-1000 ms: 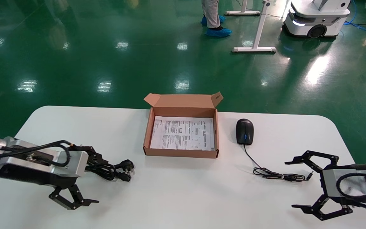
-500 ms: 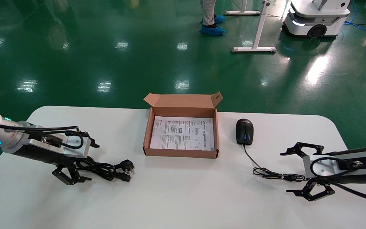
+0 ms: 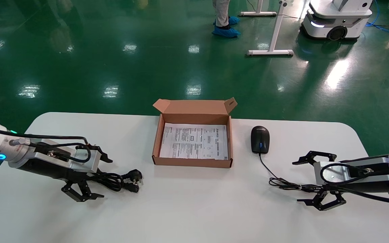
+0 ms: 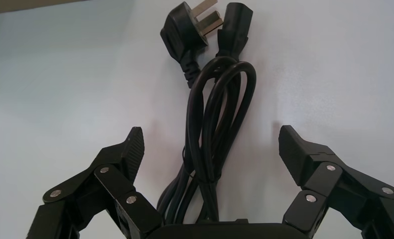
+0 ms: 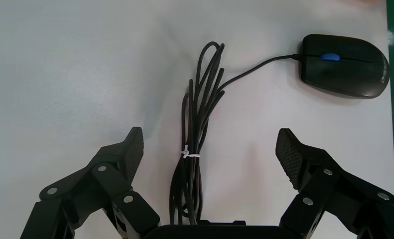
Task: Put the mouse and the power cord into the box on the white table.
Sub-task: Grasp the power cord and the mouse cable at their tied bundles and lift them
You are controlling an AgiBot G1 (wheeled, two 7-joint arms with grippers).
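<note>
The open brown box (image 3: 191, 163) sits mid-table on the white table (image 3: 194, 209), a printed sheet lining its bottom. Left of it lies the coiled power cord (image 3: 113, 179) (image 4: 212, 124), its three-prong plug (image 4: 187, 30) pointing toward the box. My left gripper (image 3: 102, 177) (image 4: 209, 137) is open and straddles the coil, fingers apart from it. The black mouse (image 3: 260, 138) (image 5: 344, 72) rests right of the box. Its thin tied cable bundle (image 3: 295, 185) (image 5: 192, 164) lies between the open fingers of my right gripper (image 3: 298, 182) (image 5: 207, 134), untouched.
Beyond the table's far edge is green floor with a person's blue-covered feet (image 3: 226, 32), a white stand's base (image 3: 270, 52) and a white mobile robot (image 3: 336, 17). The box's flap lid (image 3: 194, 106) stands up at its far side.
Both arms have moved inward and lower. The left gripper now straddles the power cord coil, and the right gripper has slid left over the mouse's cable bundle. Both stayed open.
</note>
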